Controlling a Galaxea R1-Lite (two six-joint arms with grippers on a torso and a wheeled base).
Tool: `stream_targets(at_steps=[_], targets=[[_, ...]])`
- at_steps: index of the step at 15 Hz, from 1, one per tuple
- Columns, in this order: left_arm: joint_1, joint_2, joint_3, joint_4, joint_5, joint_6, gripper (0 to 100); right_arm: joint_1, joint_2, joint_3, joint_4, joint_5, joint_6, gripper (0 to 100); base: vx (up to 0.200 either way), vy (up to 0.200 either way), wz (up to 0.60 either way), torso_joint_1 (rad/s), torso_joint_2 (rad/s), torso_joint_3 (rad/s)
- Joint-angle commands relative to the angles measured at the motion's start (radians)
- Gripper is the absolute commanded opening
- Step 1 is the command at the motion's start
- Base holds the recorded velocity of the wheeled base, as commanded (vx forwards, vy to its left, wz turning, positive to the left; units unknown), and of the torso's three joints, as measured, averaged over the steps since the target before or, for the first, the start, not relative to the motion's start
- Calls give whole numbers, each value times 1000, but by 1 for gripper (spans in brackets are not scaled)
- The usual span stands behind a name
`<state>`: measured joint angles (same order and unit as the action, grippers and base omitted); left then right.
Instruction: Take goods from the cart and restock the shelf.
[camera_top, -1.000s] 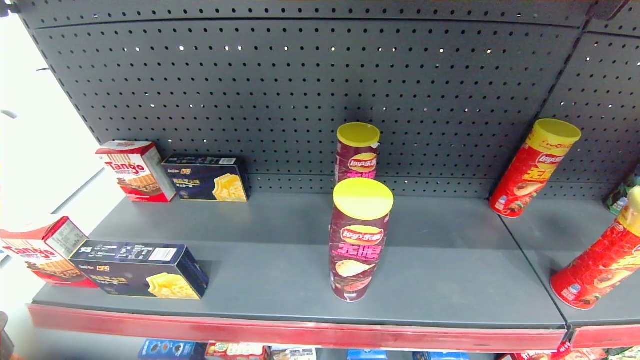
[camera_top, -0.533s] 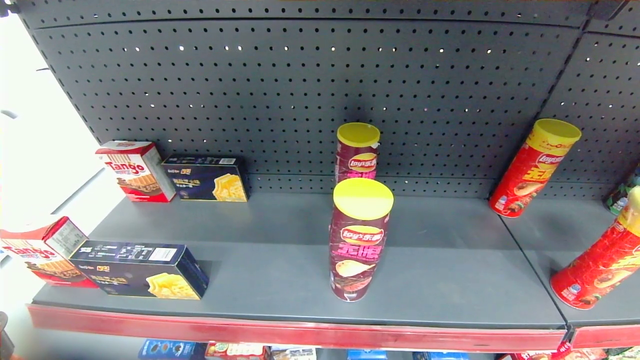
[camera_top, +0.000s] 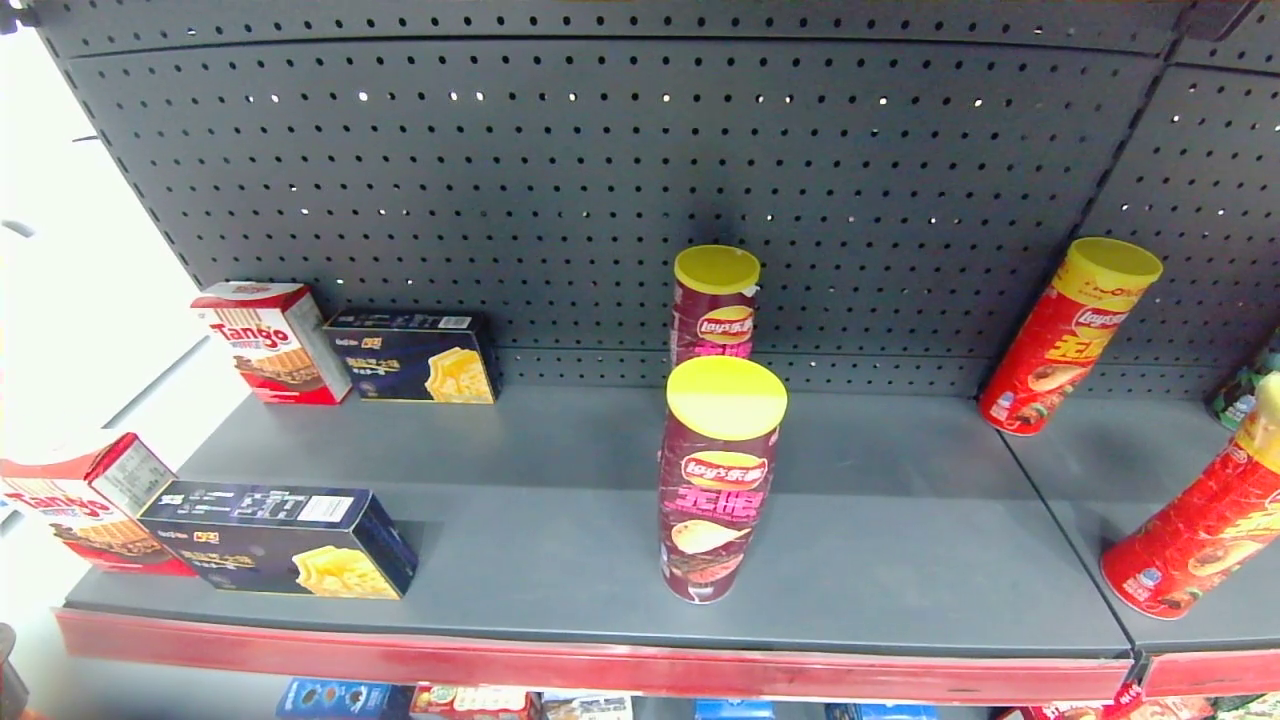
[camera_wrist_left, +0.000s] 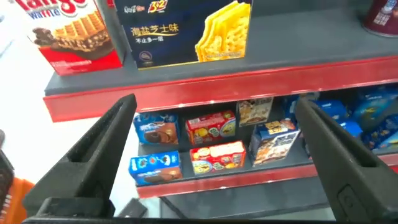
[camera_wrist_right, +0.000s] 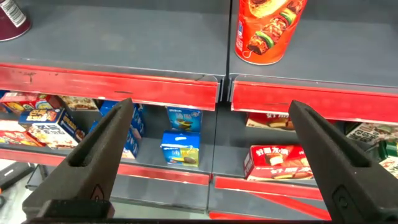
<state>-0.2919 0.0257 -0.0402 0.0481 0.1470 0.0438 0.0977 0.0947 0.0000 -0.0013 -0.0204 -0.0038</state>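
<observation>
No movement since earlier frames. Left gripper (camera_wrist_left: 216, 104) spread wide, empty; right gripper (camera_wrist_right: 211, 107) likewise, facing shelf (camera_top: 880, 540).

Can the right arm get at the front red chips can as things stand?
Probably yes. The right gripper is open and empty, and nothing stands between it and the front red chips can. It seems aimed at the red shelf lip below the can, so it may need to rise.

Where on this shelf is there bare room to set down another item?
Widest free patch: shelf board between the front maroon can and the red cans. Another lies between that maroon can and the front dark blue box. The left end is crowded with boxes.
</observation>
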Motion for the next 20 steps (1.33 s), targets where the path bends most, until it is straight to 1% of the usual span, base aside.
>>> stream_targets(at_steps=[1,2,4,5,6,7,8,12,13,14,18,20], targets=[[-1,3,-1,1,-1,-2,100,1,5,0,0,0,-1,100,0,0,0,0,0,0],[-7,3,0,-1,-4,1,100,1,5,0,0,-1,-1,100,0,0,0,0,0,0],[50,59,-1,3,-6,-12,100,1,5,0,0,0,-1,100,0,0,0,0,0,0],[244,63,22,-4,-106,-24,100,1,5,0,0,0,-1,100,0,0,0,0,0,0],[249,62,23,-5,-115,-24,100,1,5,0,0,0,-1,100,0,0,0,0,0,0],[309,-9,33,-30,-218,10,100,1,5,0,0,-1,-1,100,0,0,0,0,0,0],[295,-20,34,-34,-218,5,100,1,5,0,0,0,-1,100,0,0,0,0,0,0],[295,-26,39,-43,-210,10,100,1,5,0,0,0,-1,100,0,0,0,0,0,0],[295,-26,39,-42,-205,-9,100,-1,5,0,0,0,-1,100,0,0,0,0,0,0],[293,-26,39,-42,-192,-19,100,1,5,0,0,0,-1,100,0,0,0,0,0,0],[293,-26,37,-42,-195,-13,100,-1,5,0,0,0,-1,100,0,0,0,0,0,0],[293,-26,37,-42,-193,-18,100,-115,-43,0,1,0,7,100,0,0,0,0,0,0]])
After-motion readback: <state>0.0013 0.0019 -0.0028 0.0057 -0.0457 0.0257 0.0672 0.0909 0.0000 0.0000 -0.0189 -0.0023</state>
